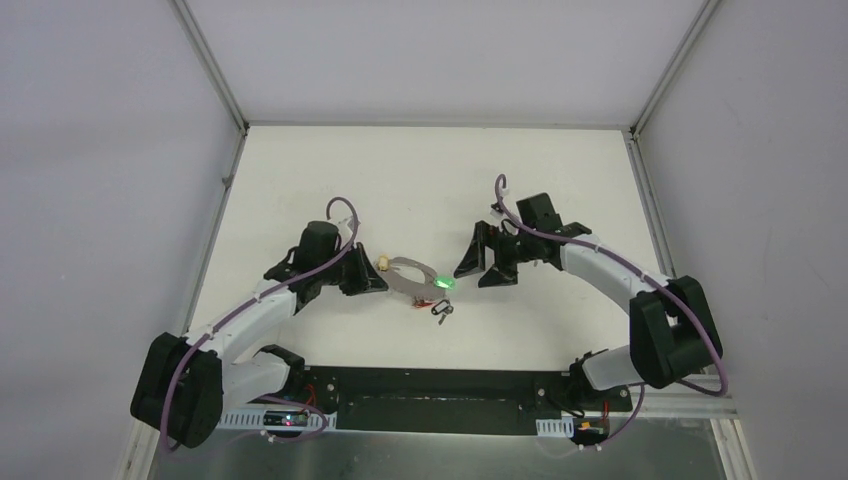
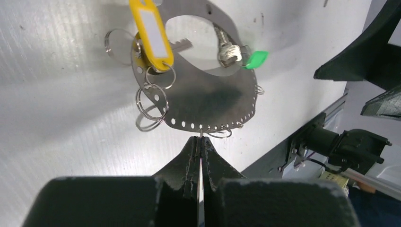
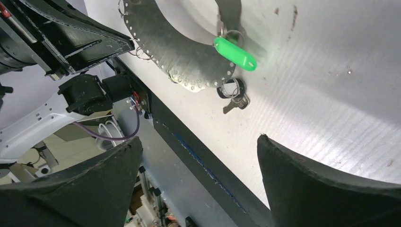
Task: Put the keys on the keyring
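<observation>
The keyring (image 1: pixel 402 284) is a thin silvery loop with a row of small holes along its rim, seen close in the left wrist view (image 2: pixel 213 99). My left gripper (image 1: pixel 380 282) is shut at its rim (image 2: pixel 201 139), pinching a small wire ring there. A yellow-tagged key (image 2: pixel 151 35) and a green-tagged key (image 2: pixel 231 52) hang on the loop. The green tag (image 3: pixel 235 53) also shows in the right wrist view. A black-headed key (image 3: pixel 234 94) lies on the table just beside the loop. My right gripper (image 1: pixel 482 268) is open and empty (image 3: pixel 198 139), to the right of the loop.
Several small split rings (image 2: pixel 151 101) hang from the loop's holes. A black base plate (image 1: pixel 430 385) runs along the near table edge. White walls with metal rails (image 1: pixel 225 95) enclose the table on three sides.
</observation>
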You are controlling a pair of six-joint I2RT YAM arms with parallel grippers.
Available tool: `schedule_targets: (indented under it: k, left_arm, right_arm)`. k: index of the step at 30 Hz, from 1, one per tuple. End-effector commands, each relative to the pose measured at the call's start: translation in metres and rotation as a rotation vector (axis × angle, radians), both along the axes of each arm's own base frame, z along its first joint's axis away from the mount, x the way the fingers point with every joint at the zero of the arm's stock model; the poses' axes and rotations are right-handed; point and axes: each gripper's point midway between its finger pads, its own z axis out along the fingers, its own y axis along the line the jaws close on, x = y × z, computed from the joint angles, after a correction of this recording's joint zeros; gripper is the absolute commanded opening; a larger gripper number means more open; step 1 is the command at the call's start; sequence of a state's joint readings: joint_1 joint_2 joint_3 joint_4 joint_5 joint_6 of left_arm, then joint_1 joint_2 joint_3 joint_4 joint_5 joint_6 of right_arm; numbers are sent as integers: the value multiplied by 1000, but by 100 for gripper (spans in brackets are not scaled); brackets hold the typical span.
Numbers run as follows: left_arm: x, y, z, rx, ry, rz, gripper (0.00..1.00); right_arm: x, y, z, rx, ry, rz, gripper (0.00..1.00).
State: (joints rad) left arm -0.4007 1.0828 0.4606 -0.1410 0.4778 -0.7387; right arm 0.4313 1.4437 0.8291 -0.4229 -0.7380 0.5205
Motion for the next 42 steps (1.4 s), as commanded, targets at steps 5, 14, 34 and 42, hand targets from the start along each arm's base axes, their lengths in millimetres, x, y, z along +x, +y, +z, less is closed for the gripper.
schedule_targets:
  k: [5, 14, 34, 42]
  left_arm:
    - [-2, 1, 55, 130, -86, -175, 0]
    - [11, 0, 112, 231, -137, -314, 0]
    - [4, -4, 141, 279, -153, -537, 0]
    - [-13, 8, 122, 332, -4, -576, 0]
  right_arm:
    - [20, -4, 64, 28, -279, 10, 99]
    - [35, -13, 107, 24, -510, -34, 100]
    - [27, -20, 125, 156, -965, -9, 100]
    - [26, -19, 106, 155, -916, -17, 100]
